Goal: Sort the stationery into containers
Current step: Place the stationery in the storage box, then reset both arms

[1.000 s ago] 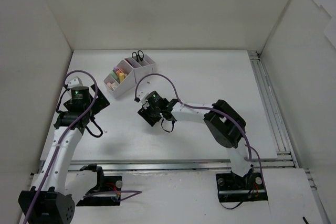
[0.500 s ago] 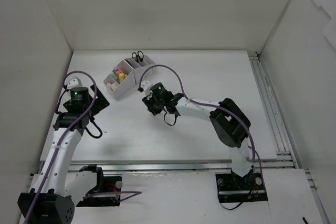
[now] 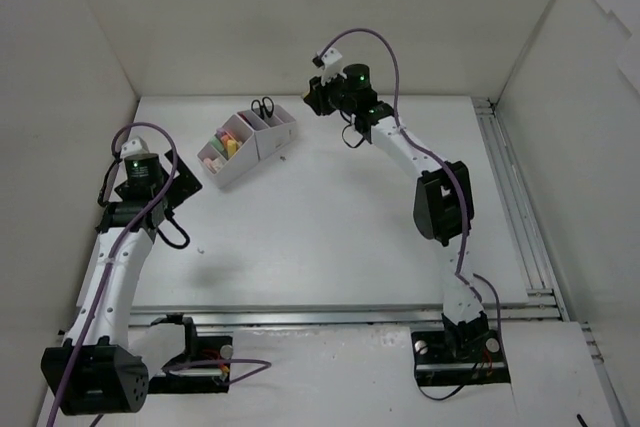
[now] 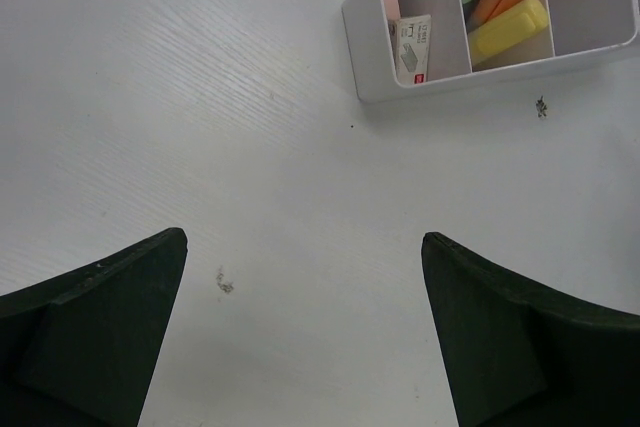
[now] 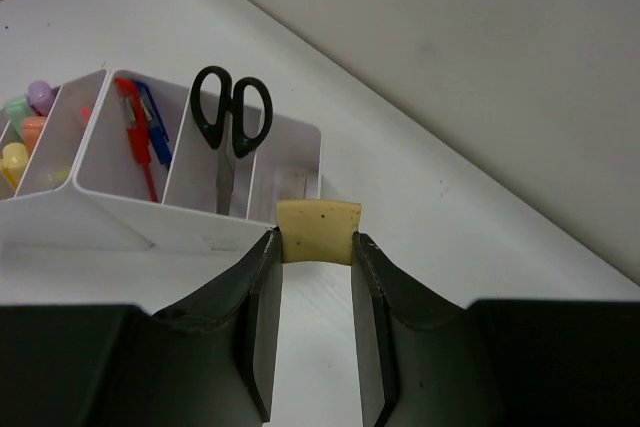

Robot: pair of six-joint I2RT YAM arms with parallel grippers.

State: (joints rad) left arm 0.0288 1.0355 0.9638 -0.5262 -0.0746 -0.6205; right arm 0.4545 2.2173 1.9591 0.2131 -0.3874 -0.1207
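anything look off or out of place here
Nothing spilled or tipped: the organizer stands upright, scissors handles-up inside, the right hand holding a beige eraser. Only a small dark speck lies on the table beside the organizer.

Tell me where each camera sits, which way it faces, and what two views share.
Top external: above and behind the robot, looking down on the table, left arm, right arm and organizer.
Left wrist: on the left arm, facing down past the open left tool at the table and the organizer's end.
Right wrist: on the right arm, facing past the right tool, shut on a beige eraser, toward the scissors.
Shared: all three show the organizer.
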